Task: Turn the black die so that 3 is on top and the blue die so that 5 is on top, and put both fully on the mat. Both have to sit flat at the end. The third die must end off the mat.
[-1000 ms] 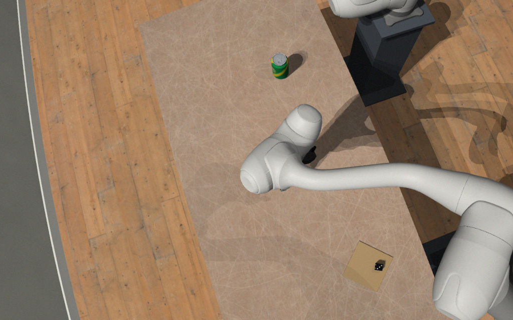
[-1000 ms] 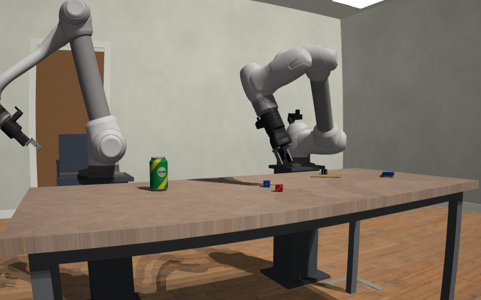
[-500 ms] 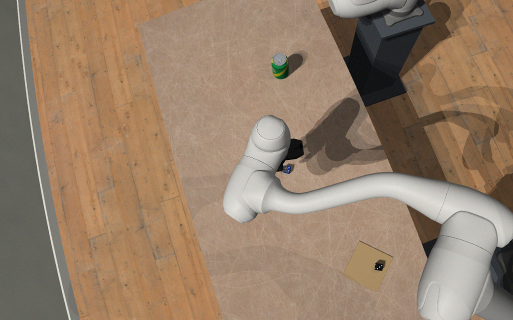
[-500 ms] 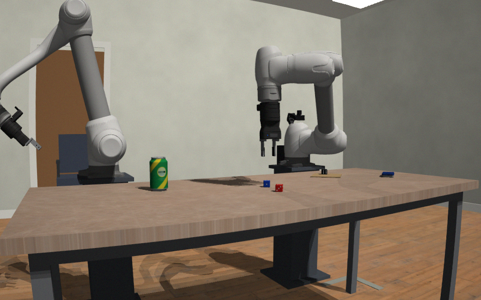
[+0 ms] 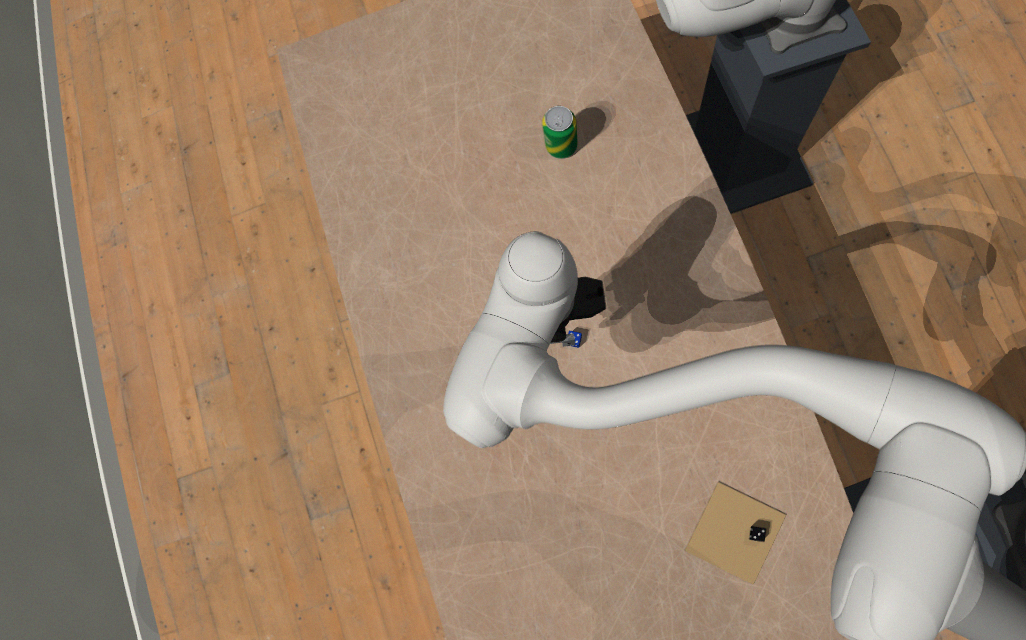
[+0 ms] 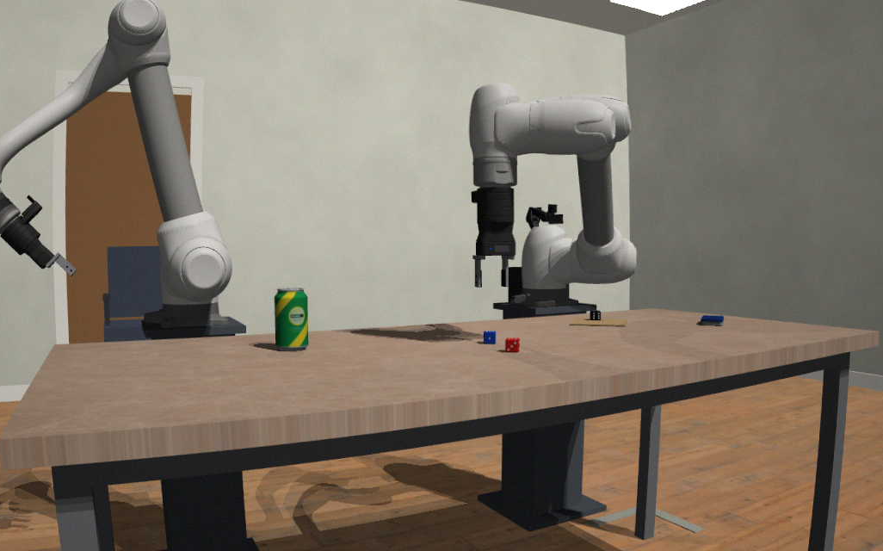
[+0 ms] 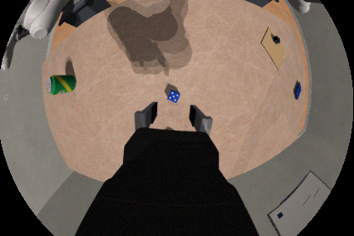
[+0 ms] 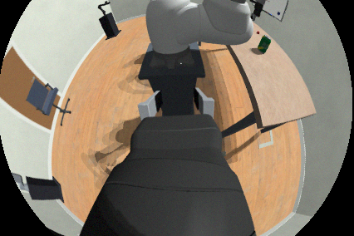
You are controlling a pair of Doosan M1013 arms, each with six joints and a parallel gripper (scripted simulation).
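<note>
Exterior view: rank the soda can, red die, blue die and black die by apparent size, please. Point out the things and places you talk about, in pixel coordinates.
1. Green soda can (image 5: 561, 136) (image 6: 291, 319) (image 7: 62, 84) (image 8: 264, 44)
2. Red die (image 6: 512, 344) (image 8: 258, 32)
3. Blue die (image 5: 575, 339) (image 6: 490, 337) (image 7: 174, 96)
4. Black die (image 5: 757, 532) (image 6: 595, 315) (image 7: 276, 40)
</note>
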